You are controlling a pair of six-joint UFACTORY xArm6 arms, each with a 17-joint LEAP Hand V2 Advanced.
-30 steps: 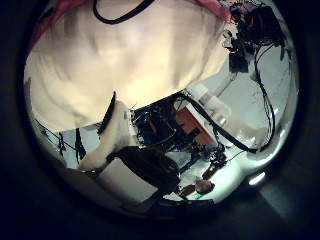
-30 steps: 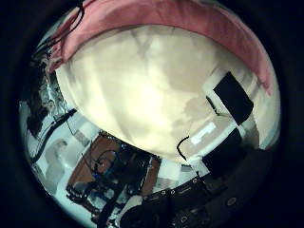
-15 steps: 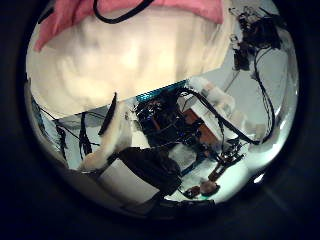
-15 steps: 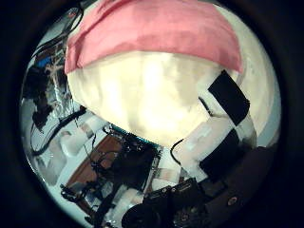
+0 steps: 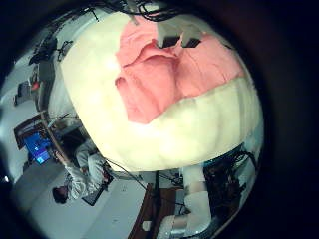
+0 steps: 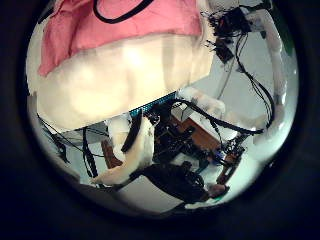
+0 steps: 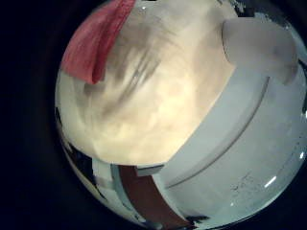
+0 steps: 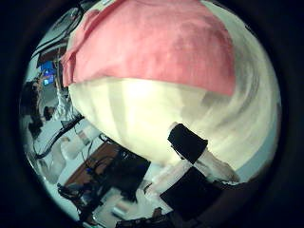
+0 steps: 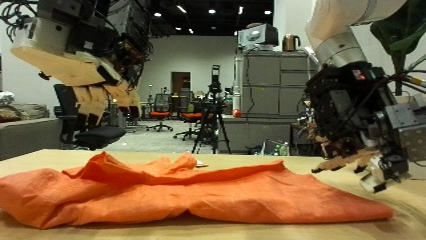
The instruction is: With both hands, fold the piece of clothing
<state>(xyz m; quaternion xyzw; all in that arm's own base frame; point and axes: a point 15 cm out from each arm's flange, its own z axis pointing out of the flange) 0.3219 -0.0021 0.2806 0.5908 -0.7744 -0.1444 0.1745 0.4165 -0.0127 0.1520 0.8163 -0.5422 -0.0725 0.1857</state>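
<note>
Garment point(image 9: 187, 195): orange, rumpled on table point(image 9: 33, 157), nothing over it
Left hand point(image 9: 93, 75): released, raised above
Right hand point(image 9: 360, 140): fingers relaxed, beside garment edge

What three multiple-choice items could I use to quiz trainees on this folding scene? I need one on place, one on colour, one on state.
1. Where does the garment lie?
A. on the table
B. held up in the air
C. on the floor

2. What colour is the garment?
A. blue
B. orange
C. green

3. How do the left hand and the right hand stand to the garment?
A. both clutch it
B. only one grips it
C. both hover above it, fingers relaxed

Answers: 1 A, the outside view shows it rumpled on the tabletop. 2 B, it is orange there. 3 C, a clear gap shows under each hand.
</note>
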